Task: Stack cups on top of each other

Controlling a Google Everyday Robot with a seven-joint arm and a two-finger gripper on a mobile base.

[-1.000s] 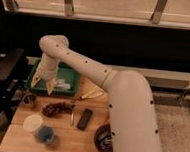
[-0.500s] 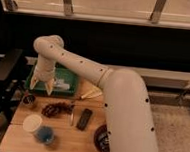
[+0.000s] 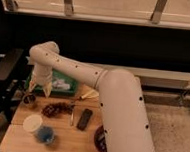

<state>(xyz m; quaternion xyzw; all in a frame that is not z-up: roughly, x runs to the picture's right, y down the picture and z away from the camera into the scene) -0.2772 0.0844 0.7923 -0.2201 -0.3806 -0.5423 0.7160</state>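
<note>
Three cups stand on the left of the wooden table (image 3: 62, 145). A dark brownish cup (image 3: 29, 100) is at the far left, a whitish cup (image 3: 32, 123) is nearer the front, and a blue cup (image 3: 44, 135) touches it at its right front. My gripper (image 3: 40, 90) hangs from the white arm just above and right of the brownish cup. Its two pale fingers (image 3: 48, 91) are spread apart, open and empty.
A green tray (image 3: 70, 86) with pale items lies behind the gripper. A brown cluster (image 3: 53, 109), a thin utensil (image 3: 72, 116), a dark flat device (image 3: 84, 119) and a yellow item (image 3: 89, 93) lie mid-table. A maroon bowl (image 3: 99, 139) is partly hidden by my arm.
My gripper has moved left and slightly down, from over the green tray toward the brownish cup. The cups have not moved.
</note>
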